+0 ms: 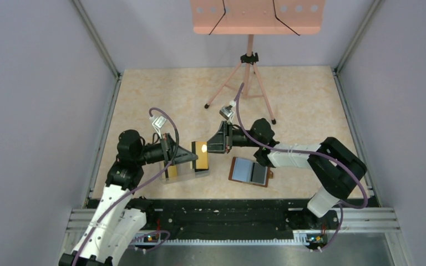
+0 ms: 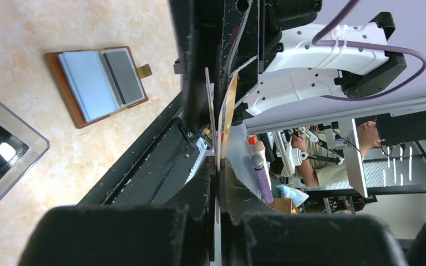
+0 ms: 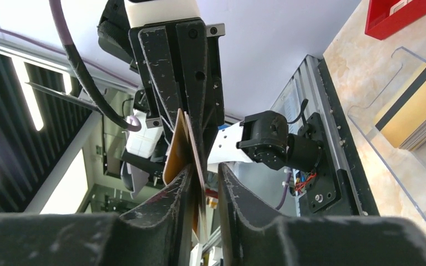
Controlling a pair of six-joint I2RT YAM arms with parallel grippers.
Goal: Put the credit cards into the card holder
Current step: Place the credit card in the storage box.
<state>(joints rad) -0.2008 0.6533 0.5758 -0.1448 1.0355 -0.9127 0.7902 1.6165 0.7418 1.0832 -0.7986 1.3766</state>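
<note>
Just left of centre in the top view, the left gripper is clamped tight on thin yellow-gold rectangular credit cards, whose gold face is turned up to the overhead camera. The wrist views show what look like two cards, slightly splayed. The right gripper faces it from the right, jaws narrowly parted around the cards' far edge. In the right wrist view a slit shows beside one finger.

A clear rectangular plastic tray lies under the left gripper and holds a stack of further gold cards. The brown leather folding card holder lies open at lower centre on the beige marbled tabletop, pale blue-grey inside up, apart from both grippers.
</note>
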